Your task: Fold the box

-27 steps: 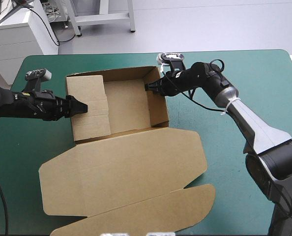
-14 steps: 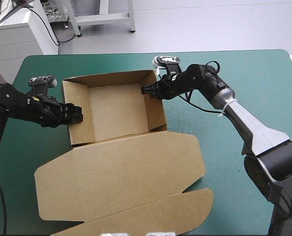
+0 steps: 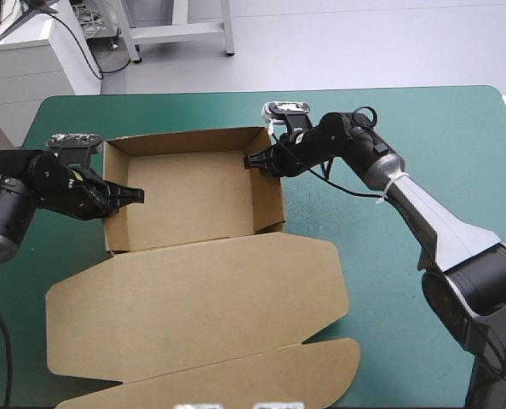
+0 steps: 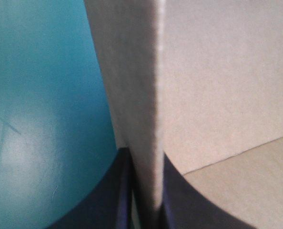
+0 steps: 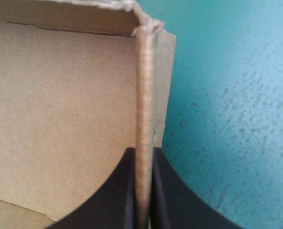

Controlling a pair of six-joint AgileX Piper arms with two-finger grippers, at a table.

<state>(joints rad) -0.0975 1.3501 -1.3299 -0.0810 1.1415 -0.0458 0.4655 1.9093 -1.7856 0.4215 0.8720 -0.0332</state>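
Observation:
The brown box [image 3: 193,192] stands as an open tray with its walls raised, its lid [image 3: 202,302] lying flat toward the table's near edge. My left gripper [image 3: 127,194] straddles the tray's left wall [image 3: 114,232], one finger inside and one outside, shut on the board. In the left wrist view the wall's edge [image 4: 132,86] runs up from between the black fingers of the left gripper [image 4: 144,202]. My right gripper [image 3: 253,160] is shut on the right wall [image 3: 270,200] near its far corner. The right wrist view shows that wall [image 5: 144,95] pinched in the right gripper [image 5: 142,191].
The lid's tuck flap [image 3: 236,383] reaches the near edge of the table. Bare teal-green cover [image 3: 406,128] lies to the right of the box and along the far edge. A narrow strip of cover [image 4: 41,119] shows outside the left wall.
The left side panel, earlier lying inside the tray, now stands upright as a wall. My left gripper has closed over it. The whole box has shifted slightly left; the right gripper kept its hold.

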